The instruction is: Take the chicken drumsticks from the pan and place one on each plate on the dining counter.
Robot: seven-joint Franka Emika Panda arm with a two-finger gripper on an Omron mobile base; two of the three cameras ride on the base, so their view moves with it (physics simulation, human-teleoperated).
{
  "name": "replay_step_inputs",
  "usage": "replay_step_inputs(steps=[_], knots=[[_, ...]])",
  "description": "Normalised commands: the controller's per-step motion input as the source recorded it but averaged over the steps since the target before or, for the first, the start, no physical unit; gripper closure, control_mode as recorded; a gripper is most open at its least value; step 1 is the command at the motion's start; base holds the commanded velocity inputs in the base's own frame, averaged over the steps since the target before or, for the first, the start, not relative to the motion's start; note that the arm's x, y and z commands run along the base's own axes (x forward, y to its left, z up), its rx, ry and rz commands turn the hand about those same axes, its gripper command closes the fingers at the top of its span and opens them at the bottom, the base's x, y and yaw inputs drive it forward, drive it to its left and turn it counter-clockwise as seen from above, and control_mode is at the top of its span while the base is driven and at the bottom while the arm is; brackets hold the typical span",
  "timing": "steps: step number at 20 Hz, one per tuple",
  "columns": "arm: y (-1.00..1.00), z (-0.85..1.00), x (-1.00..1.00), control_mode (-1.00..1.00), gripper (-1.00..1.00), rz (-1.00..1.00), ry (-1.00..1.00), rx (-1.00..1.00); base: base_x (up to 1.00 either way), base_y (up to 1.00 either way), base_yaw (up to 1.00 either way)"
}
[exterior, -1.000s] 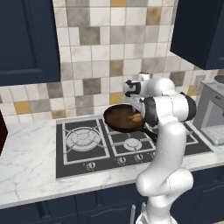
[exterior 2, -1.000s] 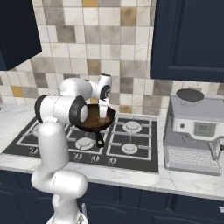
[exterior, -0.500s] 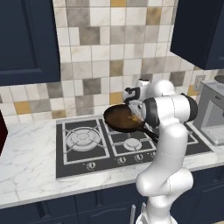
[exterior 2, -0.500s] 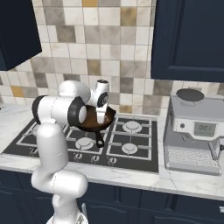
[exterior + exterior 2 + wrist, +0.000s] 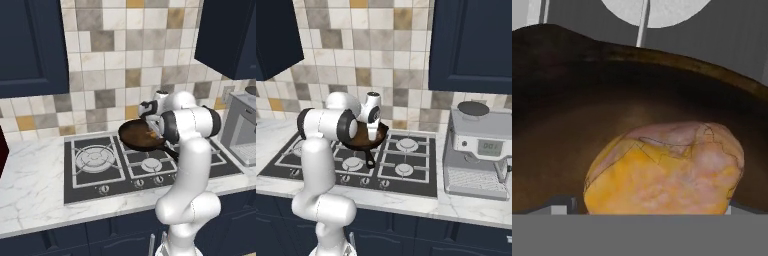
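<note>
A: Item, risk? 
B: Judged: chicken drumstick (image 5: 667, 172) could slip or roll off the gripper (image 5: 151, 124) if its tips meet the rounded meat off-centre; the pan (image 5: 142, 136) could shift on the stove (image 5: 100, 165).

A: Item, position? 
B: Drumstick lies in the pan, directly below the gripper, very close. Jaw state: cannot tell.

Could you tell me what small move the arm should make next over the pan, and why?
Probably close the fingers on the chicken drumstick and then lift. In the hand view it sits very close in front of the hand, inside the pan. From the left base view the gripper is down over the pan's right side on the stove. Whether the fingers already touch it, I cannot tell.
</note>
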Motion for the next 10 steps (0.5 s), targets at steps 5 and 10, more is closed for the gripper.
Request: replay_step_inputs(steps=[5, 10], knots=[[-0.01, -0.31, 0.03, -1.0, -1.0, 0.0, 0.0, 0.0, 0.0, 0.0, 0.0], [-0.05, -0.21, 0.0, -1.0, 1.0, 0.0, 0.05, 0.0, 0.0, 0.0, 0.0]])
